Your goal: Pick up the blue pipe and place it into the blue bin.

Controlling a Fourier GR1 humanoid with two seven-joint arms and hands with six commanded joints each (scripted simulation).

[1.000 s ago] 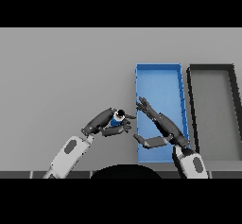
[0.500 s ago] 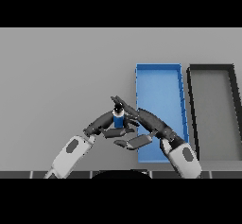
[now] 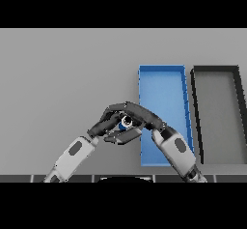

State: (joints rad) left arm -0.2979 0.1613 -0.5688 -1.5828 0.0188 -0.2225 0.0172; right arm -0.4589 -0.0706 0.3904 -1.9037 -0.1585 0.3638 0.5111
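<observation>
Both dark hands, left hand (image 3: 105, 122) and right hand (image 3: 140, 117), curl around the small blue pipe (image 3: 125, 122). They meet just left of the rectangular blue bin (image 3: 162, 69); a dark grey bin (image 3: 215, 69) sits beside it.

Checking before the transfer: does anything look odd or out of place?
Nothing stands out. Both the left hand and right hand close around the blue pipe, just left of the blue bin.
</observation>
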